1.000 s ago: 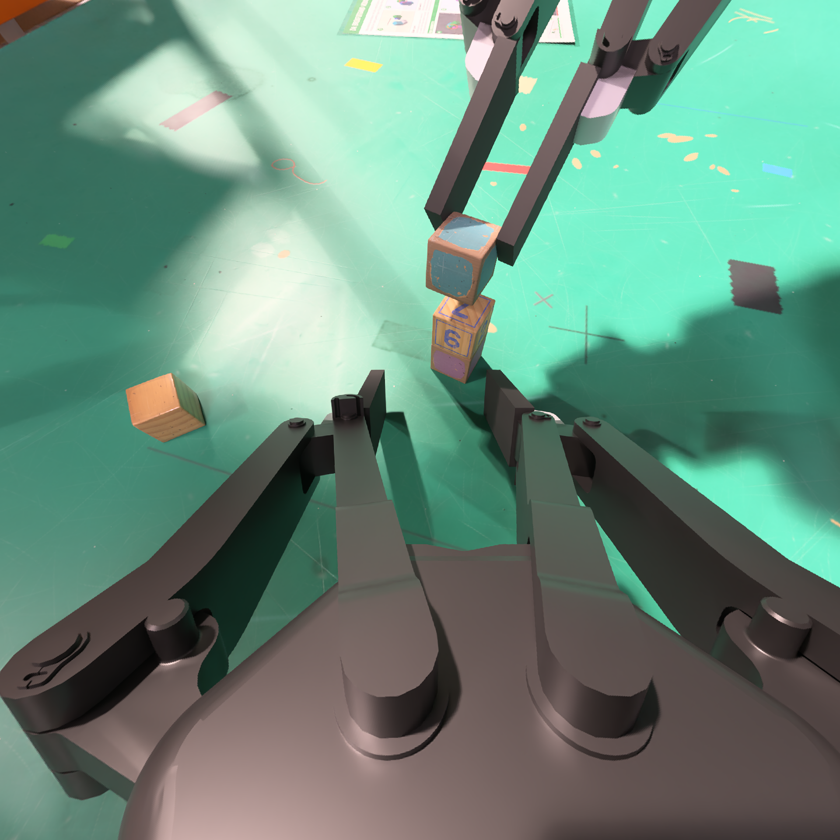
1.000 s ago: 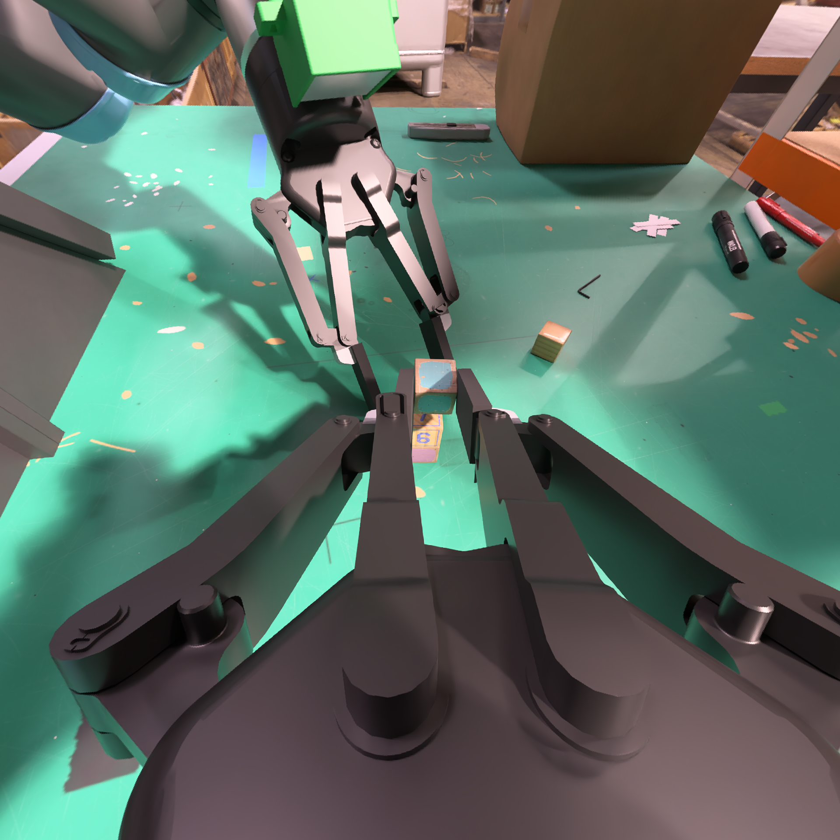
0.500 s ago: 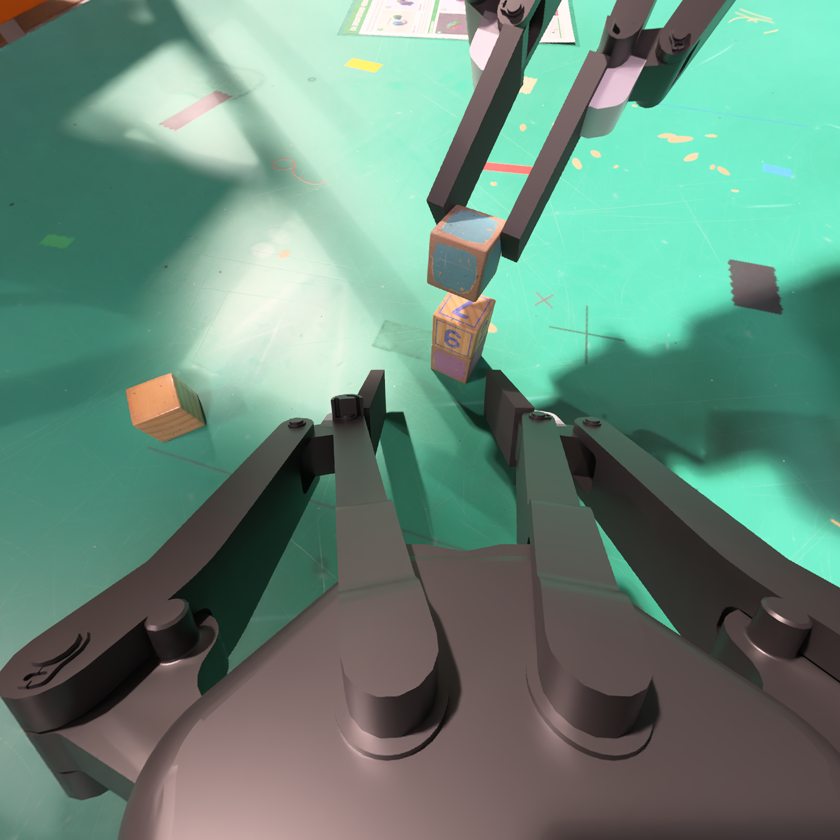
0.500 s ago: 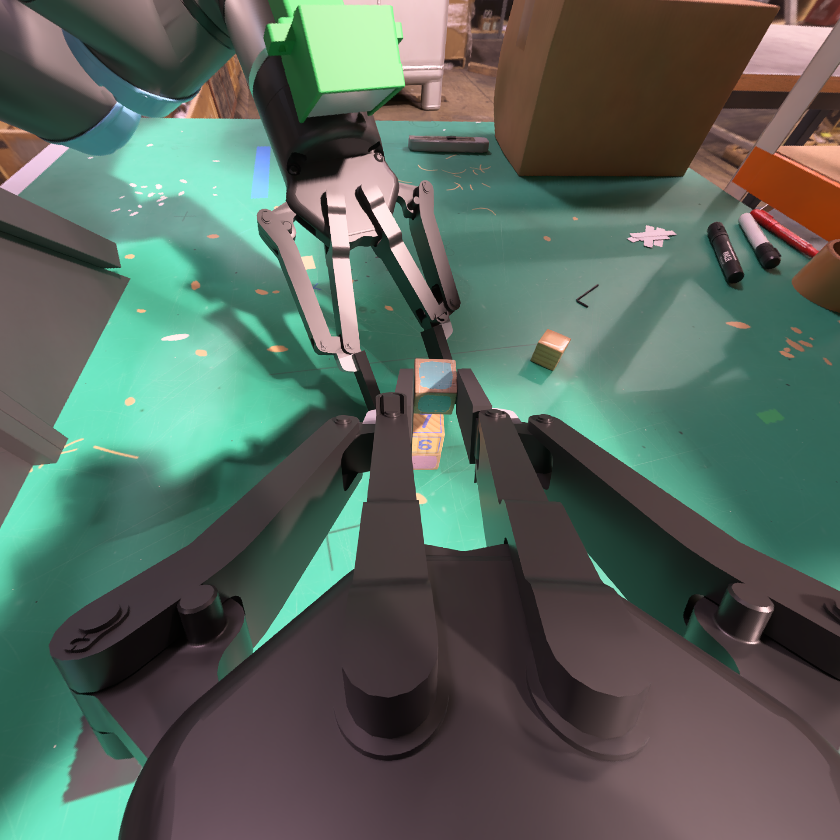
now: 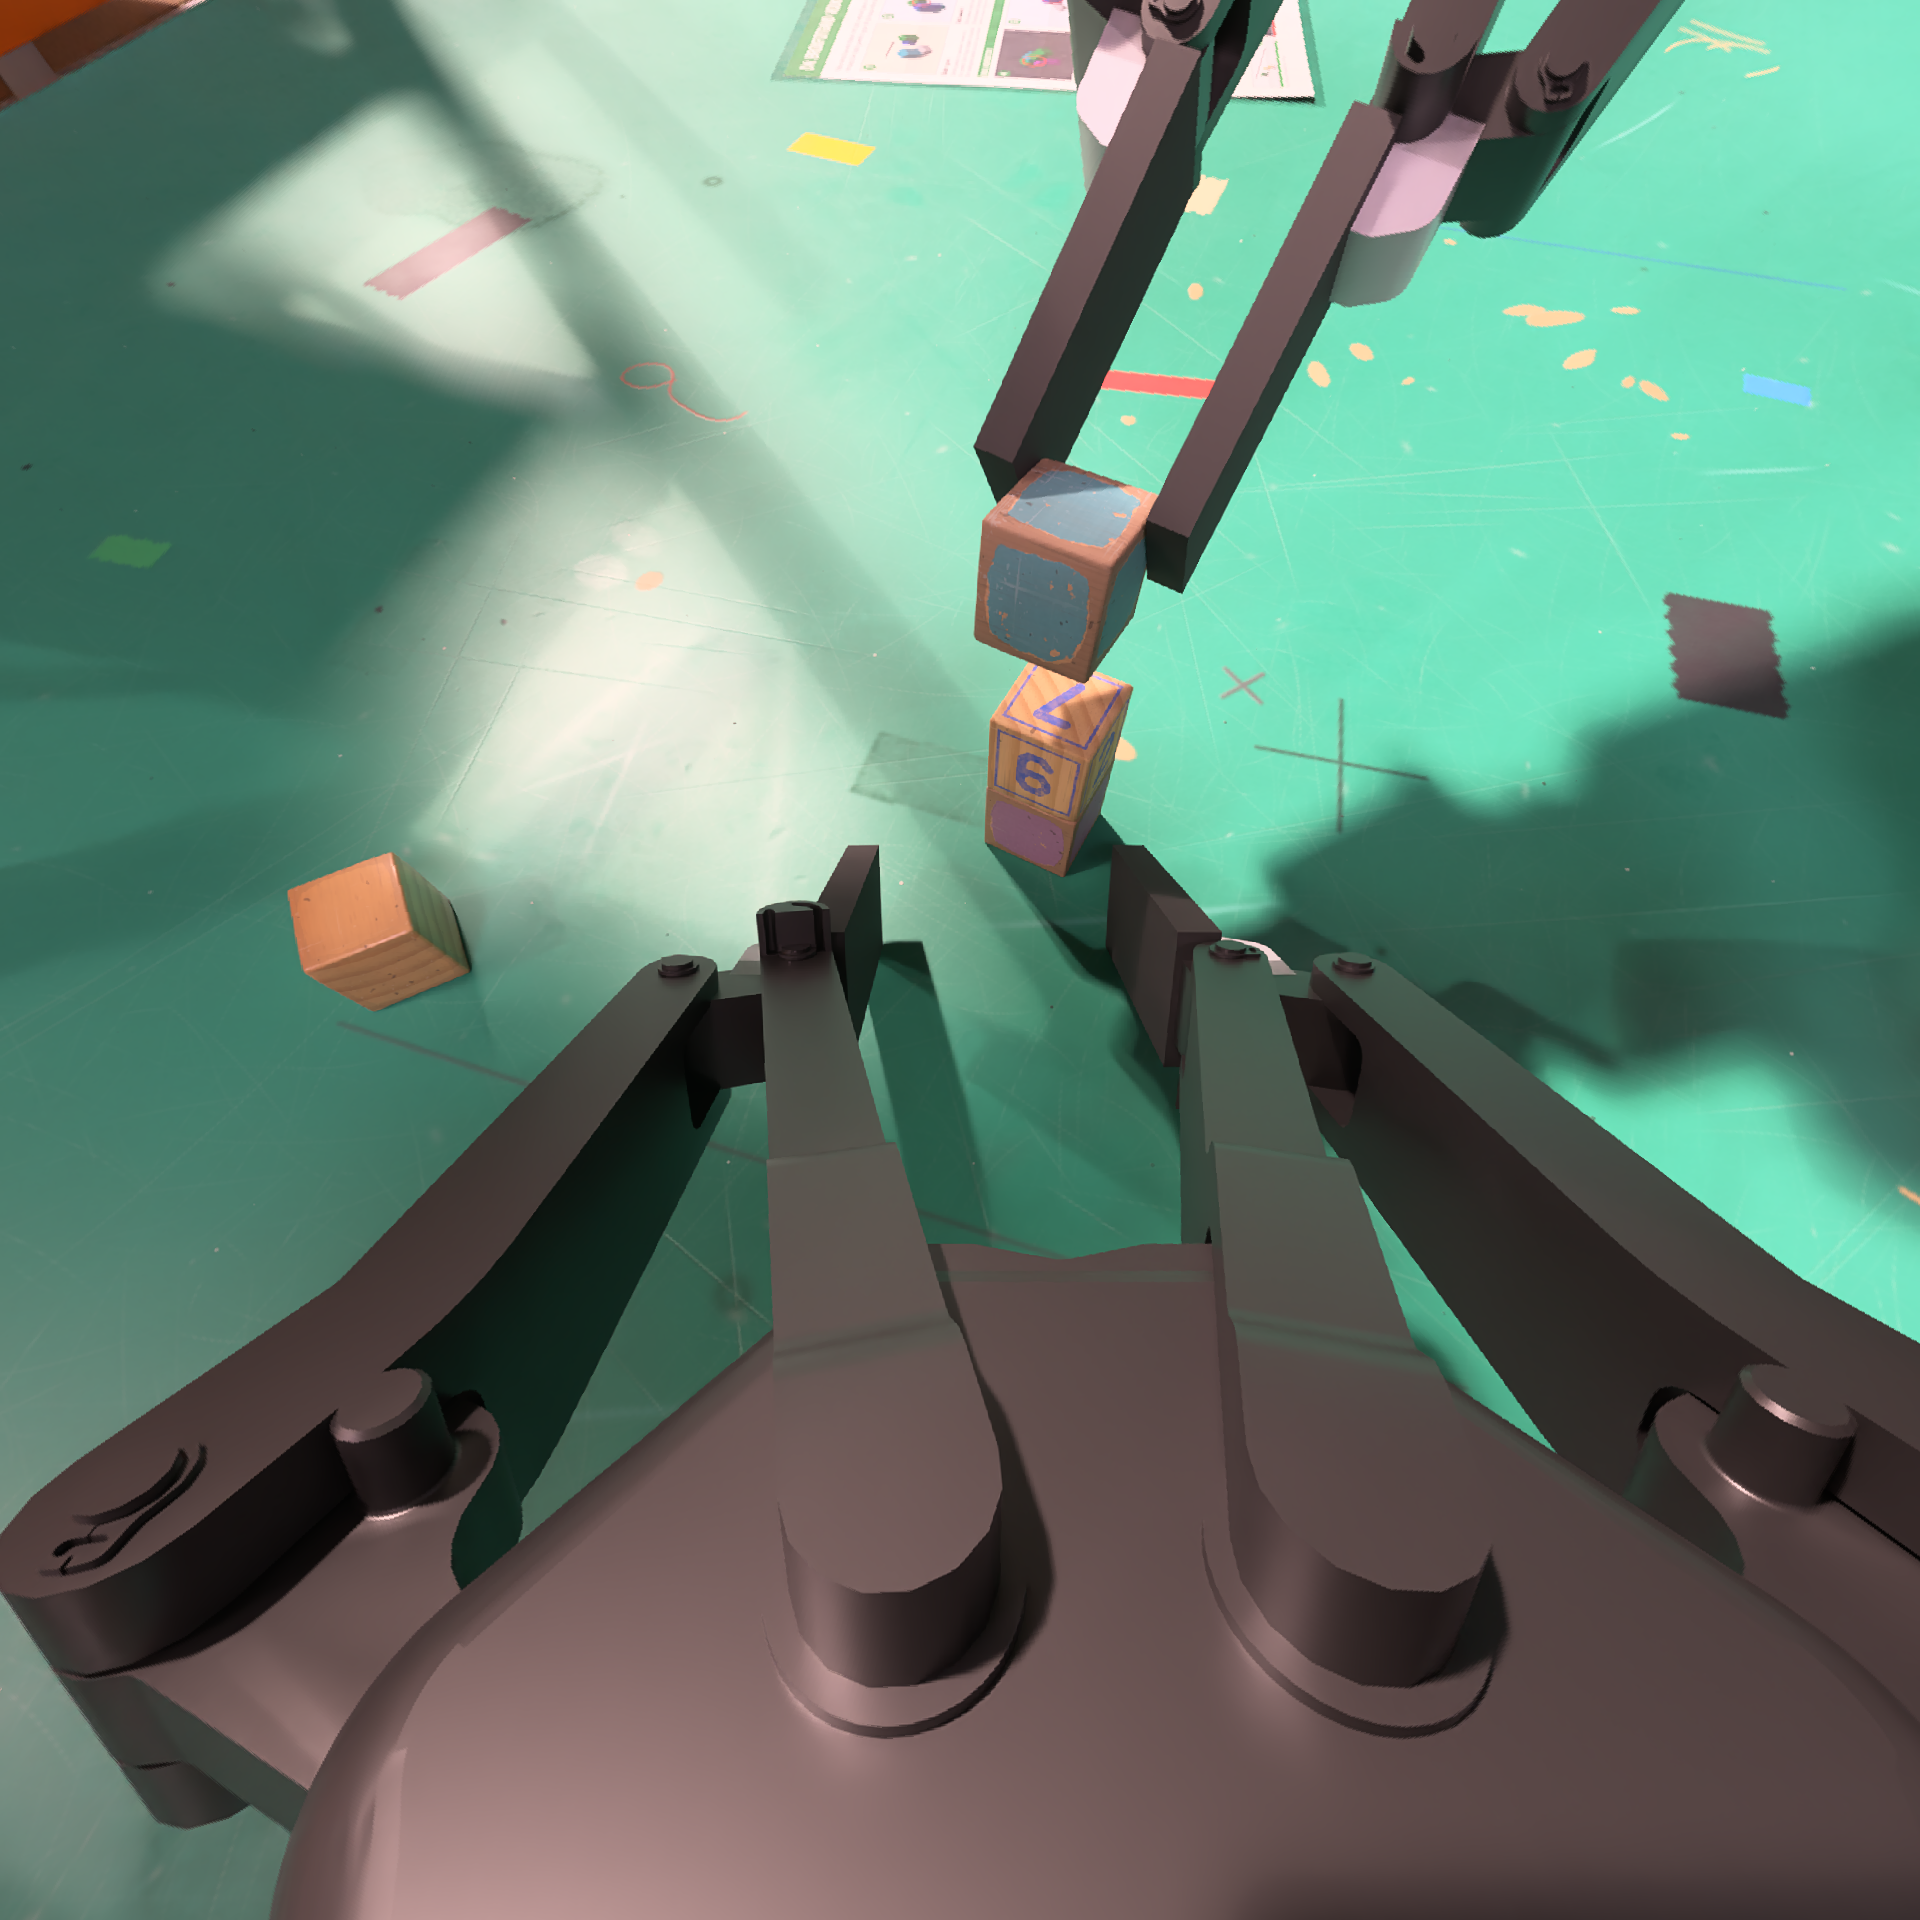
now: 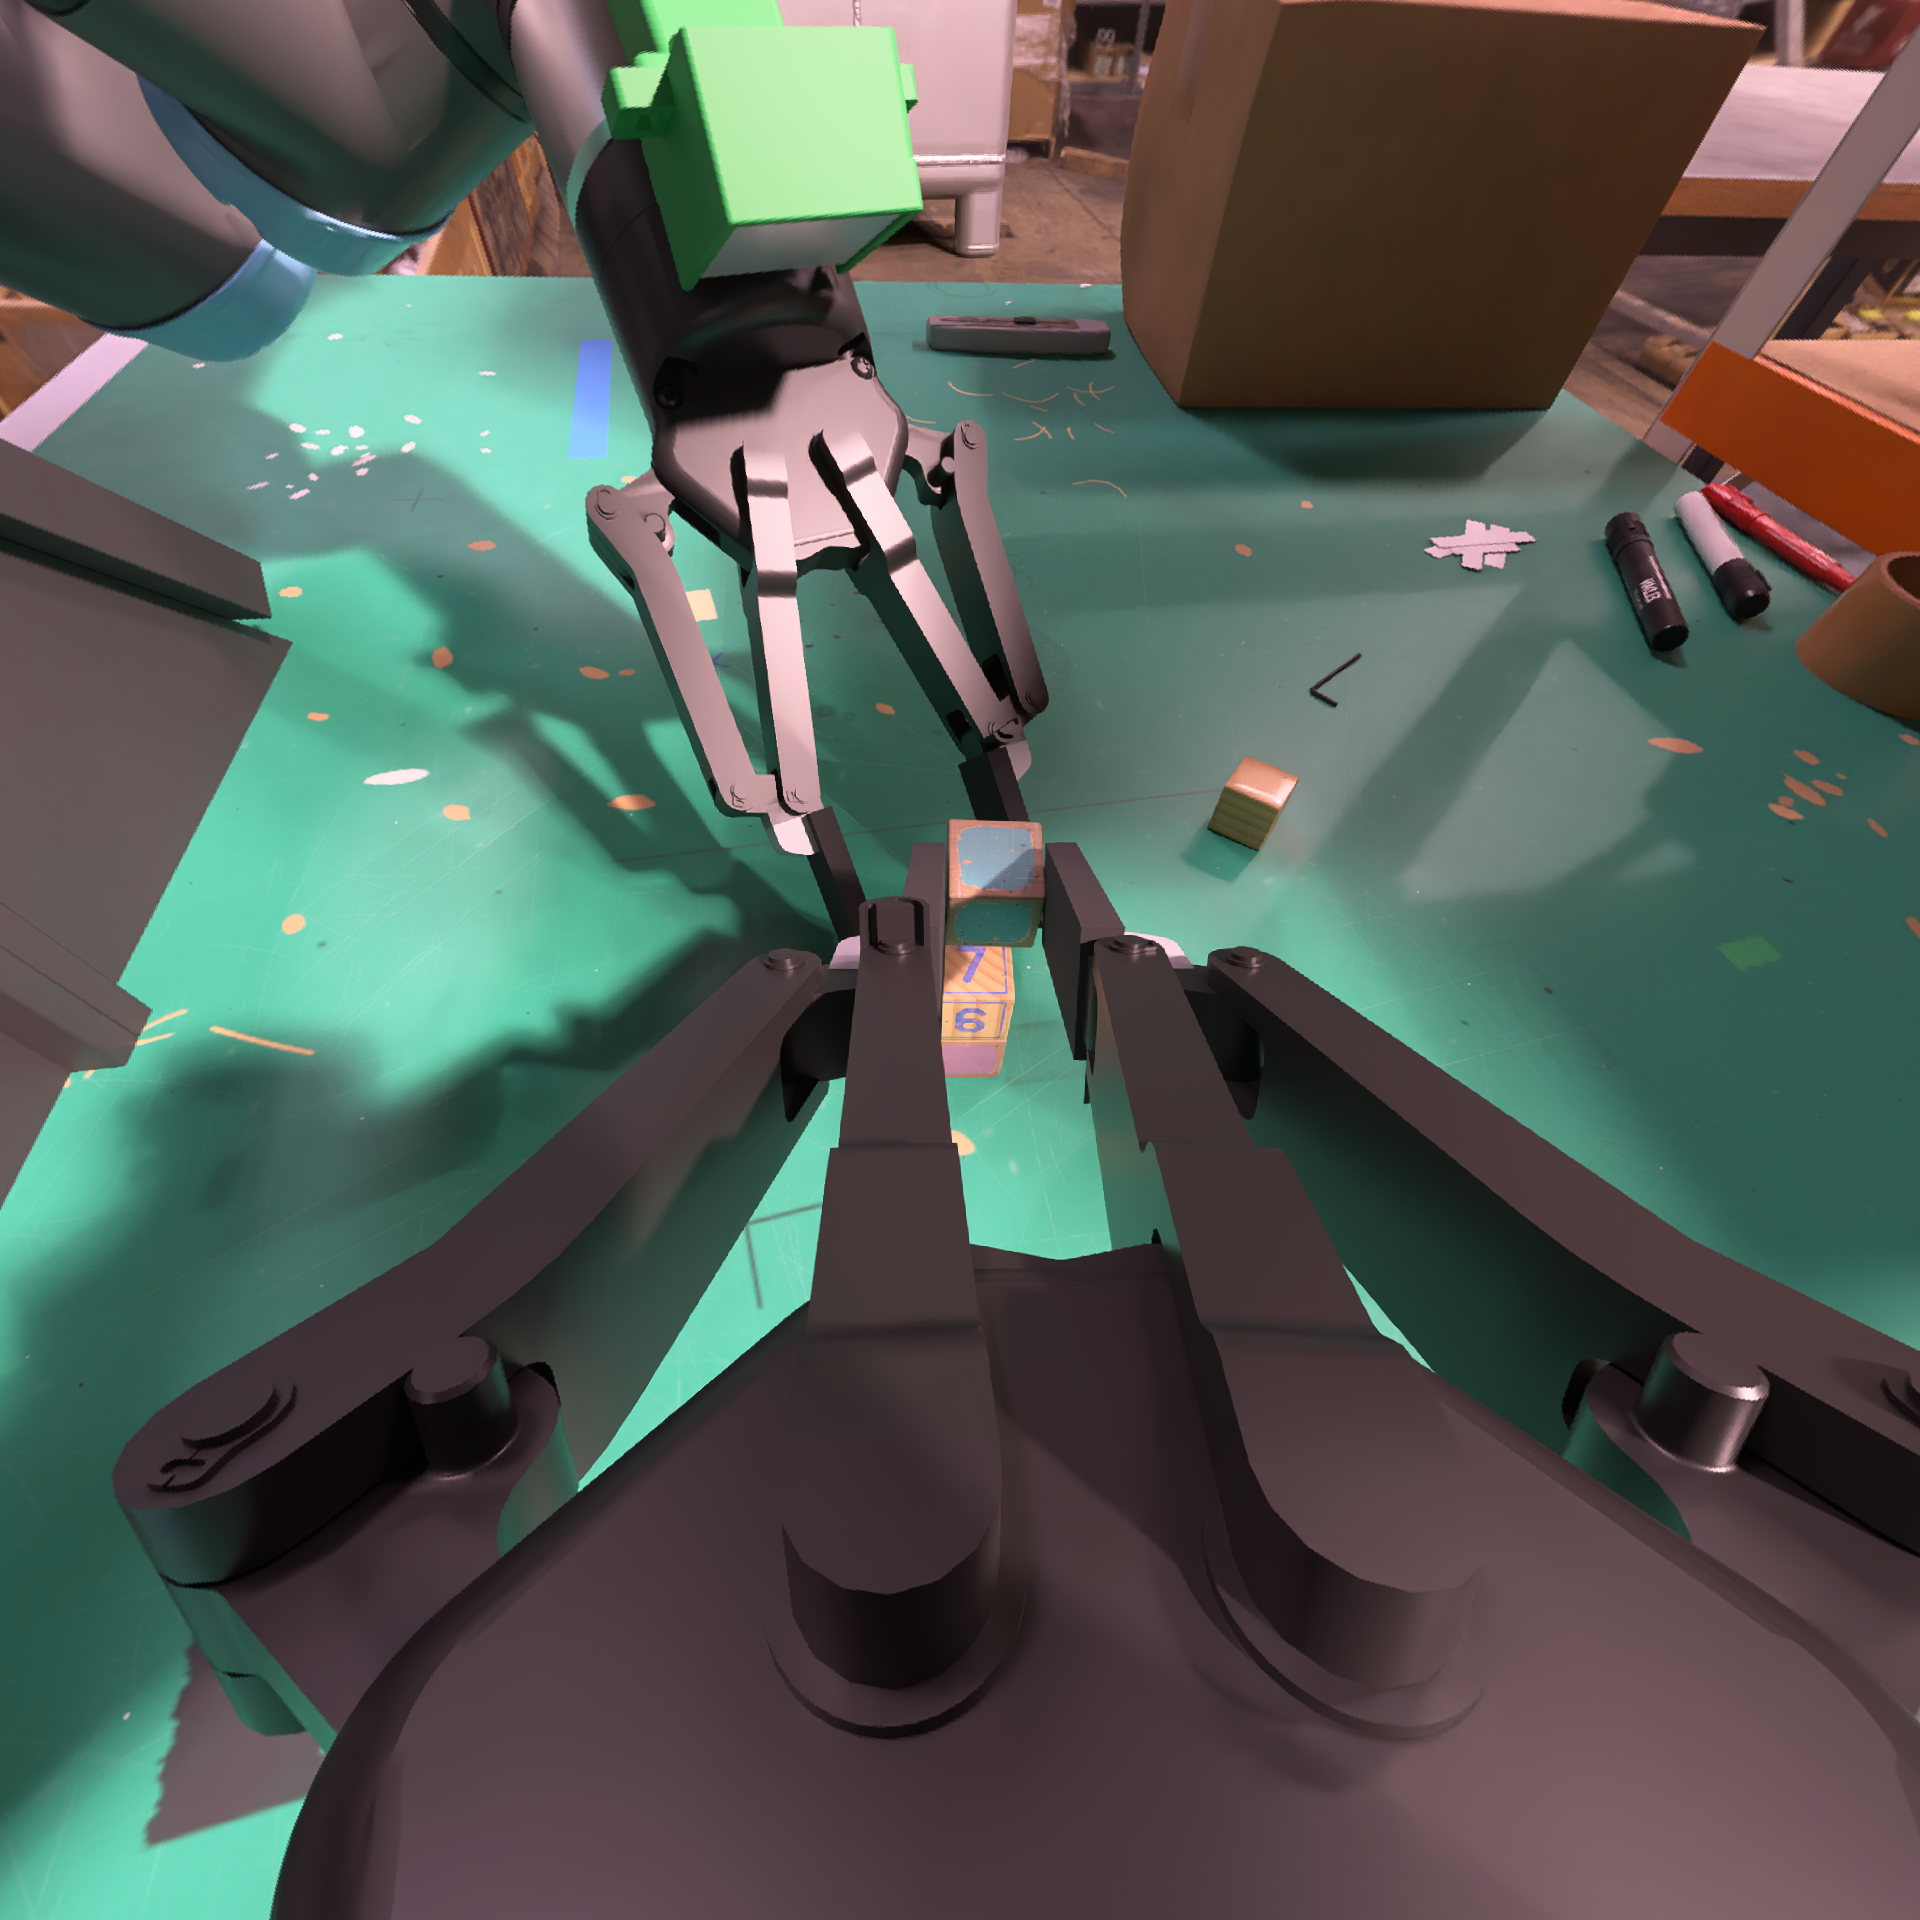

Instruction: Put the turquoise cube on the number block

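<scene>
My right gripper [image 6: 994, 891] is shut on the turquoise cube [image 6: 993, 881], a worn wooden cube with blue-green faces. It holds the cube in the air just above the number block [image 6: 976, 1004], apart from it. The number block [image 5: 1049, 750] is yellow wood with blue digits and stands on a pink block [image 5: 1031, 834]. In the left wrist view the cube [image 5: 1055, 577] hangs tilted between the right gripper's dark fingers [image 5: 1081, 301]. My left gripper [image 5: 992, 904] is open and empty, low on the table just in front of the stack.
A plain wooden cube [image 5: 374, 930] lies left of the stack; it also shows in the right wrist view [image 6: 1252, 802]. A cardboard box [image 6: 1392, 197], markers [image 6: 1647, 582], a hex key [image 6: 1334, 681] and a grey bar [image 6: 1018, 335] lie toward the far edge. A grey box [image 6: 114, 727] stands at left.
The right gripper has lifted the turquoise cube a little higher above the number block. The left gripper has not moved.
</scene>
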Available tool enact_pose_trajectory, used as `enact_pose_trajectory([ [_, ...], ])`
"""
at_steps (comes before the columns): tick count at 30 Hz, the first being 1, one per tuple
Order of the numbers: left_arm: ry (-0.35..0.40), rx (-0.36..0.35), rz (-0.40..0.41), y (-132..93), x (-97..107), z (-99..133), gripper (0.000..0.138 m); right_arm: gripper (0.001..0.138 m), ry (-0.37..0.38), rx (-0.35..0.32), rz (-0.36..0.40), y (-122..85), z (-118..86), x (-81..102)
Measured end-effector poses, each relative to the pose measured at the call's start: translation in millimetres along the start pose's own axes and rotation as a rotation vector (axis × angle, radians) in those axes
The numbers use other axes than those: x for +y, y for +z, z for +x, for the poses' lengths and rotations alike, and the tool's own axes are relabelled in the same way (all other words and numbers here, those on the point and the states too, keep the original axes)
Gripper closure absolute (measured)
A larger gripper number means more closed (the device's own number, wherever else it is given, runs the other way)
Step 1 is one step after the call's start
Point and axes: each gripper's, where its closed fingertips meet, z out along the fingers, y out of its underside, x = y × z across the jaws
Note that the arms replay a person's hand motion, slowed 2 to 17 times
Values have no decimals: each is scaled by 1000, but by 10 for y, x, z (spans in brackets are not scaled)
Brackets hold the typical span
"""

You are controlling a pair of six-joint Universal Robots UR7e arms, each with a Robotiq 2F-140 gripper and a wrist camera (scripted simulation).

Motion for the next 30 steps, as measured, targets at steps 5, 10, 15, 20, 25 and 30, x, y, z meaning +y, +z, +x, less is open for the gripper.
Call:
enact_pose_trajectory([
  [5,0,0,0,0,0,0,80,114,6,2,-6,2,9,9],
  [10,0,0,0,0,0,0,80,114,12,6,-22,0,26,34],
  [15,-1,1,0,1,-1,0,80,114,19,5,-33,-8,27,47],
  [20,-1,1,0,1,-1,0,80,114,27,4,-36,-21,27,42],
  [25,-1,1,0,0,0,0,80,114,31,-1,-40,-25,9,35],
  [30,-1,1,0,0,0,1,80,114,29,-2,-57,-12,-4,53],
])
